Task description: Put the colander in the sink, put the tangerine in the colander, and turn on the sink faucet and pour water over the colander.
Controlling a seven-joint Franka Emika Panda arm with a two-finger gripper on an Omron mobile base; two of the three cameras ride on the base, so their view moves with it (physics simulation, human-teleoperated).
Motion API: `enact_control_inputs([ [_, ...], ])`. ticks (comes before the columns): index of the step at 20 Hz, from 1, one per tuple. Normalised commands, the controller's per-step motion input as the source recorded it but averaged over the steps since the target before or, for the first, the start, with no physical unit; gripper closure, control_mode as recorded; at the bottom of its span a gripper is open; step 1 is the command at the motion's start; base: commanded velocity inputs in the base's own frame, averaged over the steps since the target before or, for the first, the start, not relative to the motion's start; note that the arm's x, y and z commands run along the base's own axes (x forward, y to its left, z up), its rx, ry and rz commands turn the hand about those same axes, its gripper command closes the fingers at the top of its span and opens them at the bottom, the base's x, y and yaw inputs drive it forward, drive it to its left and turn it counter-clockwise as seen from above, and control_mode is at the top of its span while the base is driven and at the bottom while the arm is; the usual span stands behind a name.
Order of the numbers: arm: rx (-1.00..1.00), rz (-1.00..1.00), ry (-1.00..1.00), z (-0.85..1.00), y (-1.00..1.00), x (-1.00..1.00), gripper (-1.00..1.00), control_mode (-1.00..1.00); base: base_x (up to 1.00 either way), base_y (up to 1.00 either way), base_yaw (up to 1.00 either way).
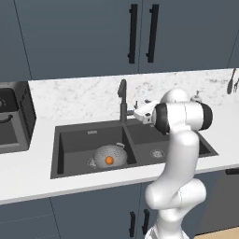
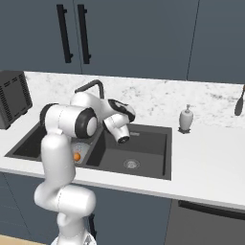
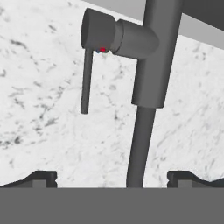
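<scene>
The silver colander (image 1: 112, 154) sits in the left basin of the dark sink (image 1: 70, 140), and the tangerine (image 1: 108, 160) lies inside it. From the right base view the tangerine (image 2: 76, 156) peeks out beside my arm. The dark sink faucet (image 1: 122, 98) rises behind the divider between the basins. My gripper (image 1: 138, 111) hovers just right of it, pointing at it. Seen from the hand, the gripper (image 3: 113, 178) is open and holds nothing, its fingertips (image 3: 41, 177) wide apart. The faucet's body (image 3: 146, 65) and thin side lever (image 3: 87, 81) are close ahead, untouched. No water is running.
A white soap dispenser (image 2: 185, 118) stands on the counter to the right of the right basin. A black appliance (image 1: 11, 116) sits at the left on the white countertop (image 1: 28, 177). A dark utensil (image 2: 239, 105) hangs on the marble wall at the right. Dark cabinets hang overhead.
</scene>
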Motion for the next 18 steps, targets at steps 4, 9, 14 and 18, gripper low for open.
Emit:
enact_control_inputs([
  [4,0.00,0.00,0.02,-0.22,0.00,0.43,-1.00,-1.00,0.00,0.00,0.00],
  [9,0.00,0.00,0.03,-0.38,0.00,0.37,-1.00,-1.00,0.00,0.00,0.00],
  [14,0.00,0.00,0.00,-0.25,0.00,0.34,-1.00,-1.00,0.00,0.00,0.00],
  [18,0.00,0.00,0.00,-0.07,0.00,0.43,-1.00,-1.00,0.00,0.00,0.00],
])
